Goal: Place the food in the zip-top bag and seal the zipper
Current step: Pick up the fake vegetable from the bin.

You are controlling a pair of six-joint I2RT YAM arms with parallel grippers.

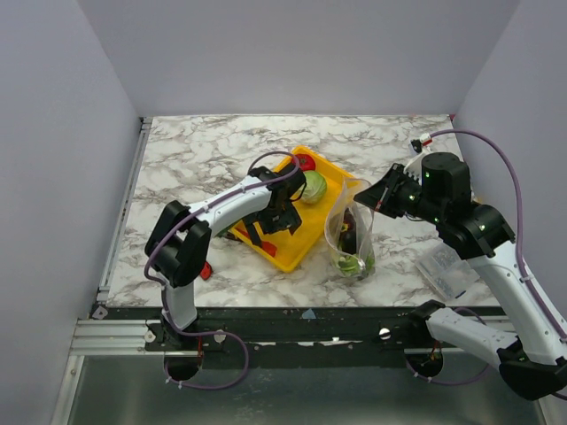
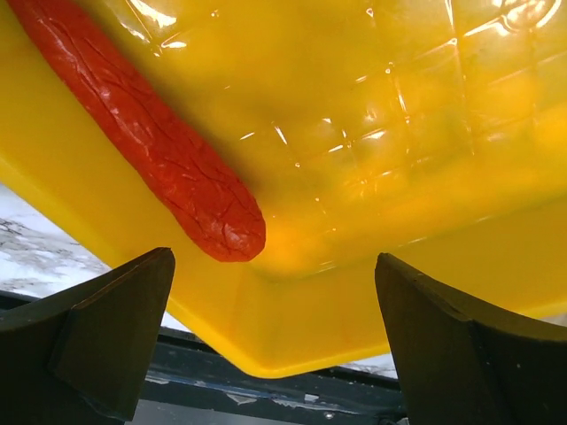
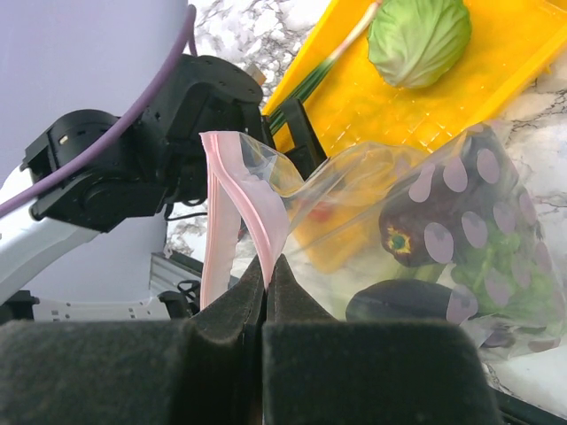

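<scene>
Right end effector (image 3: 266,266): jaws closed tight, pinching the pink mouth strip of the bag, holding that edge up above the counter.
Left end effector (image 2: 275,266): jaws spread wide, nothing between them, low over the near corner of the tray, chili just ahead of the left finger.
Counter (image 1: 204,159): marbled white-grey, carries tray, bag and packet.
Yellow tray (image 1: 292,252): mid-counter, turned diagonal, left arm reaching over it.
Zip-top bag (image 1: 341,226): clear, standing upright just right of the tray, touching its edge, mouth open at the top, bottom on the counter.
Zipper (image 3: 217,221): pink strip, unsealed, two sides apart, one side in the right jaws.
Small clear packet (image 1: 447,266): flat on the counter under the right arm, apart from the bag.
Cabbage (image 3: 418,40): green, in the tray at its far-right side.
Eggplants (image 3: 416,230): dark purple, inside the bag, lower half.
Green bits (image 1: 350,263): bag bottom, can't tell which veg.
Chili (image 2: 151,133): red, wrinkled, lying in the tray near the front wall.
Tomato (image 1: 306,162): red, at the tray's far corner.
Green onions (image 3: 323,66): thin stalks in the tray, beside the cabbage.
</scene>
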